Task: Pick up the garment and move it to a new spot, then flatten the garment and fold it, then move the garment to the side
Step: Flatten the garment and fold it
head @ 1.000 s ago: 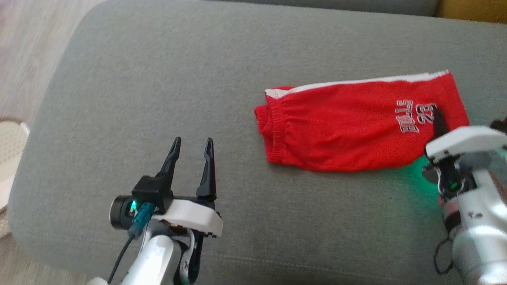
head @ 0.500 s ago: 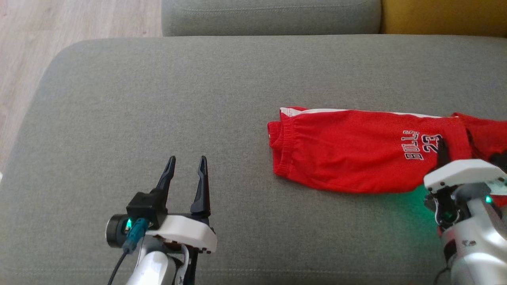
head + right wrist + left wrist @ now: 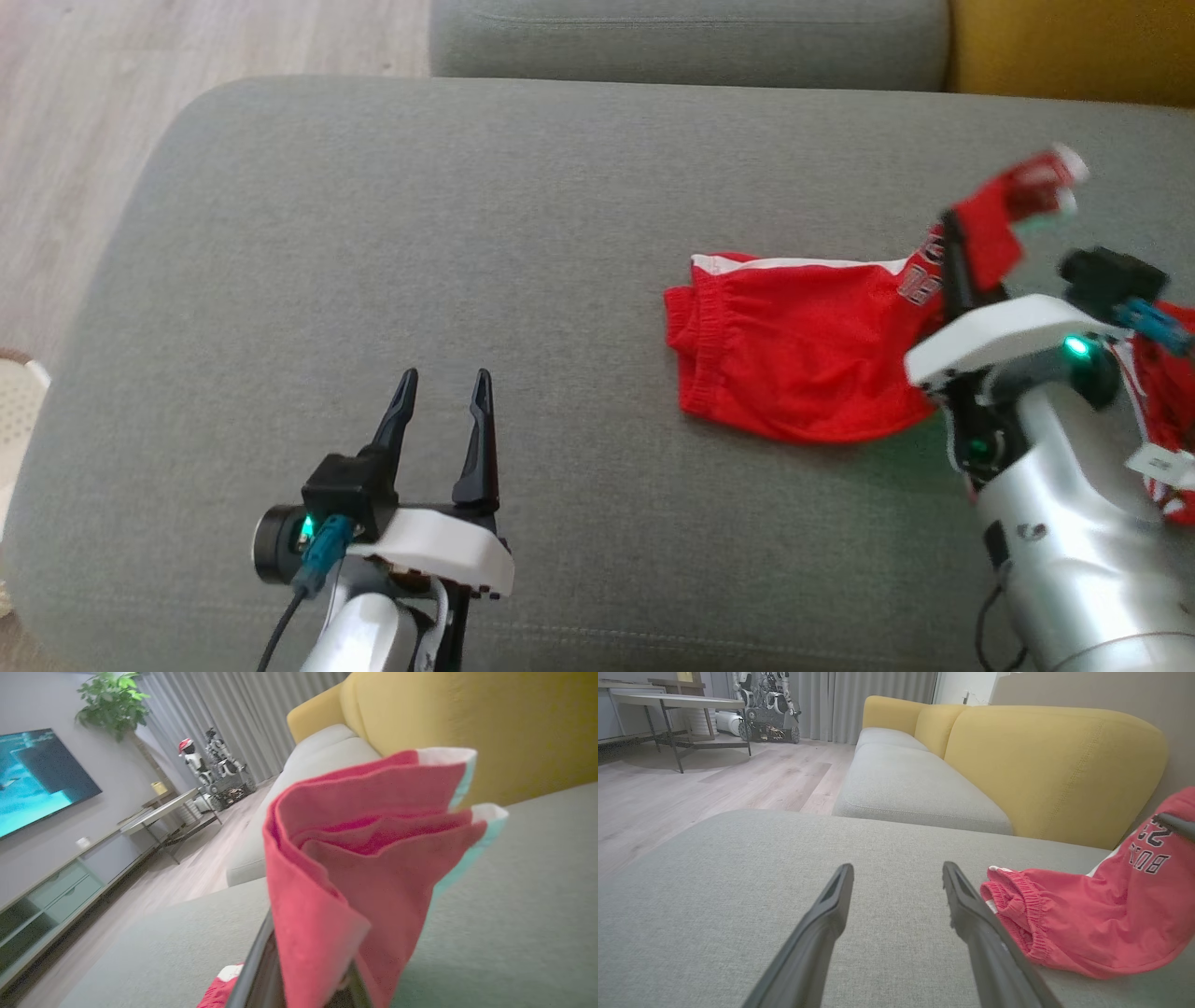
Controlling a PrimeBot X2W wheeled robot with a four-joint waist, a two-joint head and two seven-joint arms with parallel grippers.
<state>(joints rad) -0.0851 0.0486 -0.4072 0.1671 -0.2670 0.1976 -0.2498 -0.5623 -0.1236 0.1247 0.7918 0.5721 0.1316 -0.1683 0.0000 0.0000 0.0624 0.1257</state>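
**R gripper clamped on shorts' leg end; L gripper wide, holding nothing**

Head view: Red shorts (image 3: 794, 364) are seen on the right part of the grey cushion (image 3: 420, 233). The waistband is turned to the left and lies flat. The leg end is raised off the cushion and pinched in the R gripper (image 3: 952, 233), jaws closed on the cloth. White trim is seen above the fingertips. More red cloth w/ white stripes is seen at the far right edge, beside the R arm. The L gripper (image 3: 445, 383) is held over bare cushion at lower left, well apart from the shorts. Its jaws are spread wide w/ nothing between them. A yellow backrest (image 3: 1074, 47) is seen at upper right.

L wrist view: The L gripper (image 3: 896, 868) is seen wide open over the cushion. The shorts (image 3: 1087, 924) lie at right, waistband close by one finger; contact can't be told. The printed part slopes up to a dark R gripper (image 3: 1176, 825) finger at the right edge.

R wrist view: Bunched folds of the shorts (image 3: 364, 858) are seen rising from the R gripper (image 3: 308, 975). The fingertips are covered by cloth. The cushion is seen below, the backrest behind.
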